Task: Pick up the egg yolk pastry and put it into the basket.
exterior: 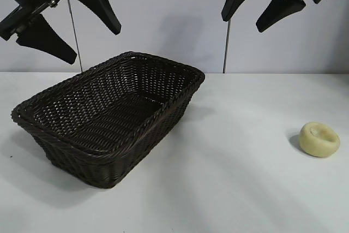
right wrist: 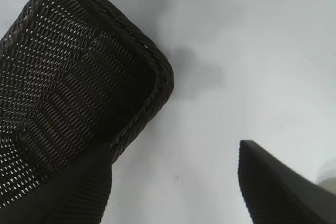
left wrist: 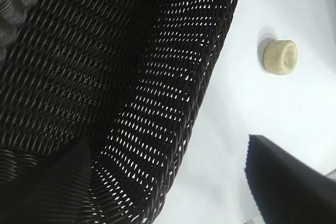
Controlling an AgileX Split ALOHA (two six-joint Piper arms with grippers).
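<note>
2 claws hang high in the exterior view, the left claw (exterior: 60, 23) above the dark wicker basket (exterior: 32, 114) and the right claw (exterior: 256, 10) further right, both spread open and gripping nothing. The egg yolk pastry (exterior: 319, 139) sits on the white counter (exterior: 234, 178), well apart from the basket. In the left wrist view, the pastry (left wrist: 280, 57) lies beside the basket wall (left wrist: 178, 93). In the right wrist view, the basket's corner (right wrist: 152, 77) shows between dark fingers (right wrist: 278, 187).

Basket (exterior: 109, 129): dark brown woven wicker, braided rim. Pastry (exterior: 319, 139): pale yellow, matte. Table (exterior: 234, 178): plain white.
</note>
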